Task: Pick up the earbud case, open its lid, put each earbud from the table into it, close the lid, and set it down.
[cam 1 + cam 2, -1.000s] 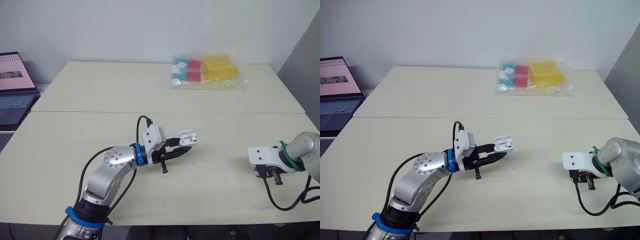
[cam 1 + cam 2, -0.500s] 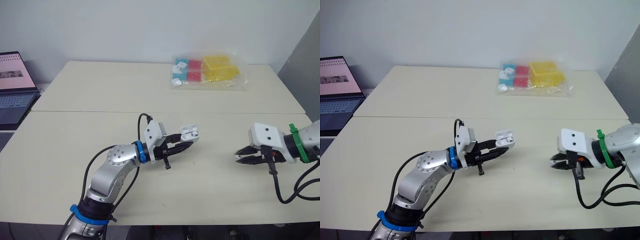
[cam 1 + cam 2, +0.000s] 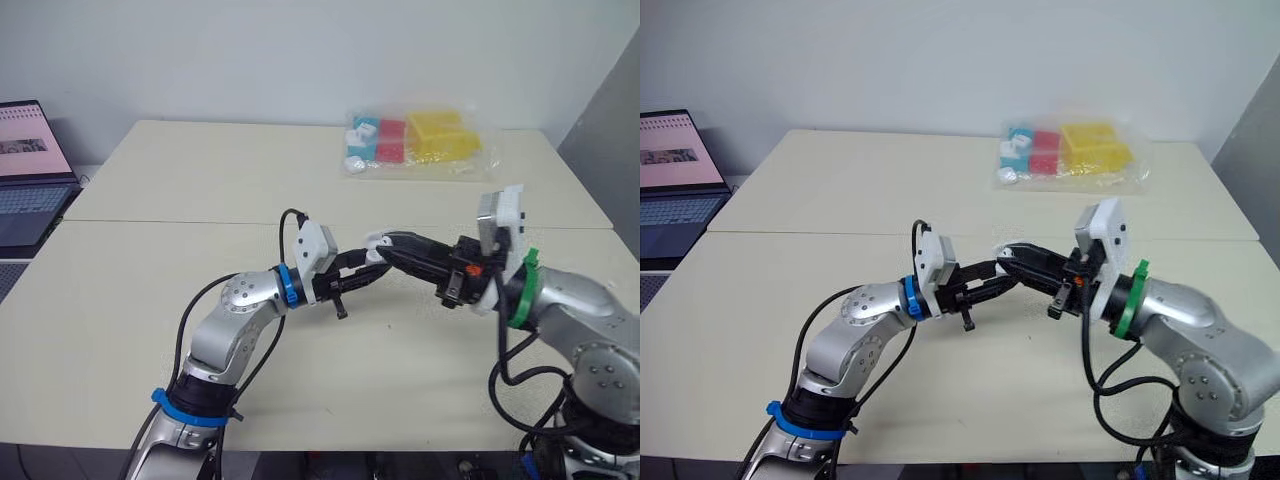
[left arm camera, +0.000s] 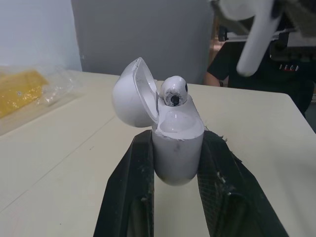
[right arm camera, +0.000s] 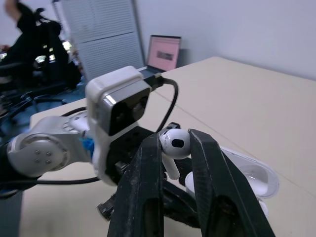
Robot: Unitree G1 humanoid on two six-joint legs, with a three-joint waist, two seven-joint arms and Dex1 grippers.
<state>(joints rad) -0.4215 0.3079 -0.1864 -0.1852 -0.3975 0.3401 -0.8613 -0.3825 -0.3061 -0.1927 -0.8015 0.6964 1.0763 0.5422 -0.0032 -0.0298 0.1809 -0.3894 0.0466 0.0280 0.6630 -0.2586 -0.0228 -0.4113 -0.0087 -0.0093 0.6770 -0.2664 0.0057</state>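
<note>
Change since half a second ago: the right gripper (image 5: 174, 139) has swung in from three o'clock, low near the table (image 3: 200, 180), to the centre, where it now meets the left gripper (image 4: 176, 140) tip to tip. Right gripper: fingers pinched on one earbud (image 5: 174, 145), head between the pads, stem hanging down, poised just above the open case. Left gripper: fingers clamped on either side of the earbud case (image 4: 175, 150), held upright off the table; lid (image 4: 129, 94) hinged back and open; one earbud (image 4: 173, 90) seated in a well, its head standing proud. Step in hand, as judged: seating the second earbud. Risks: the stem may miss the free well and strike the rim or the seated earbud, since the two bodies stand very close and the opening is narrow; a sideways push could twist the case in the left gripper's hold; releasing before the stem is in the well would drop the earbud to the table; the open lid could be knocked by the right fingers. Count: earbud case, one; earbuds, two (one seated, one held). Beyond: clear bag of coloured blocks (image 3: 415, 142), one, at one o'clock on the far table; laptop (image 3: 30, 170), one, at ten o'clock off the table edge; a person (image 4: 256, 64), one, in the background of the left wrist view.
</note>
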